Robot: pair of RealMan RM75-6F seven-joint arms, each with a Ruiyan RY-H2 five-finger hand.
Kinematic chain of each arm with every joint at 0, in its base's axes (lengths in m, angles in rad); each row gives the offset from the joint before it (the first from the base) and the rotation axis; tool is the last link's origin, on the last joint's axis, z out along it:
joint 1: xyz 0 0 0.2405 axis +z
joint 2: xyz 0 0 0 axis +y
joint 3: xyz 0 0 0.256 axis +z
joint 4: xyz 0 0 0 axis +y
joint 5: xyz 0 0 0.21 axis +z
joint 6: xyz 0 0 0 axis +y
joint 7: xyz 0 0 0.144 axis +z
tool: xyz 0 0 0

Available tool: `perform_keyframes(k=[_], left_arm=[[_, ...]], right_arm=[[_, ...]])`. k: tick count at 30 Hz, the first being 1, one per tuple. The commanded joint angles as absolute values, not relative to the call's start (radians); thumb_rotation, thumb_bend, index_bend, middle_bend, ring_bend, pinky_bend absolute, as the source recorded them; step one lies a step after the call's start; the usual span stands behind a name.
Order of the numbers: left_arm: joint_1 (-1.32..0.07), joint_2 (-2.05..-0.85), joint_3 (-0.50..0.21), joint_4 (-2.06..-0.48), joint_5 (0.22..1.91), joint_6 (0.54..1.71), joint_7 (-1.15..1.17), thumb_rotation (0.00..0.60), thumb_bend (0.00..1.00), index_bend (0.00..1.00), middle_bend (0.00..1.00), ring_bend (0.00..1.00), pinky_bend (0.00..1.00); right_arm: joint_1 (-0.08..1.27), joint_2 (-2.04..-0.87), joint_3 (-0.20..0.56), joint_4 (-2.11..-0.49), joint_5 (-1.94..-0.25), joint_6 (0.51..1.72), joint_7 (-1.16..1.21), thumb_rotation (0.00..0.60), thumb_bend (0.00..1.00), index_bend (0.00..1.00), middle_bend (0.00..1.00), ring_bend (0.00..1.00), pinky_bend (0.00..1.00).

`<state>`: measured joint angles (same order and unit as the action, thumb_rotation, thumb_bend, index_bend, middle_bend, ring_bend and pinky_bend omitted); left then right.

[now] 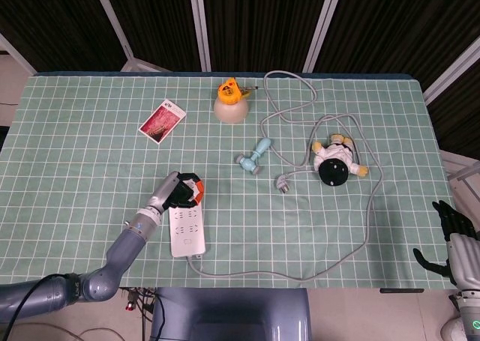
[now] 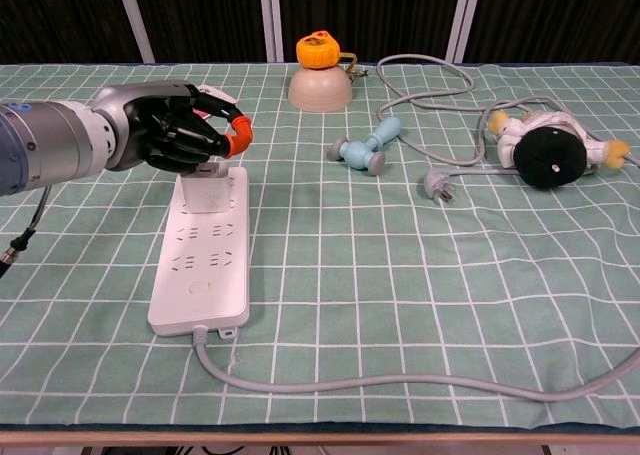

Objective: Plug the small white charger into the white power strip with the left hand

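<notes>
- Left arm reaches in low from the near left edge of the green checked tablecloth (image 2: 420,275), forearm roughly level; the left hand (image 2: 180,135) hangs over the far end of the long white plastic power strip (image 2: 200,265).
- Its dark fingers (image 2: 190,125) are curled down around the small white cube charger (image 2: 205,187), grasping its top; the charger stands upright on the strip's far end. The thumb tip and one fingertip wear orange caps (image 2: 238,135).
- Whether the prongs are fully seated: cannot tell.
- Right hand (image 1: 454,232) sits off the table's right edge, fingers loosely apart, holding nothing.
- Red rectangular card (image 1: 162,121) lies far left; print too small to read.
</notes>
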<state>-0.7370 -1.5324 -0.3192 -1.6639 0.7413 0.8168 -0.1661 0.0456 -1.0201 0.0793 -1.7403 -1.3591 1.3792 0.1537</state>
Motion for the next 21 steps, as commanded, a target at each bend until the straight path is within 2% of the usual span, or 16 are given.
perform_keyframes(k=[1,21], left_arm=[[-0.736,-1.534,-0.318,-1.661,0.742,0.817,-0.168,0.6,0.46,0.81,1.0,0.99,1.0],[-0.719,-1.556,-0.305,-1.632,0.772,0.826,-0.185,0.6,0.47,0.8,0.98,0.97,1.0]], right_arm=[[0.045,-1.02,0.079,-1.74,-1.359,1.38,0.154,0.6,0.35,0.0,0.0,0.0,0.0],[0.045,-1.021,0.08,-1.739,-1.359,1.382,0.152,0.6,0.35,0.0,0.0,0.0,0.0]])
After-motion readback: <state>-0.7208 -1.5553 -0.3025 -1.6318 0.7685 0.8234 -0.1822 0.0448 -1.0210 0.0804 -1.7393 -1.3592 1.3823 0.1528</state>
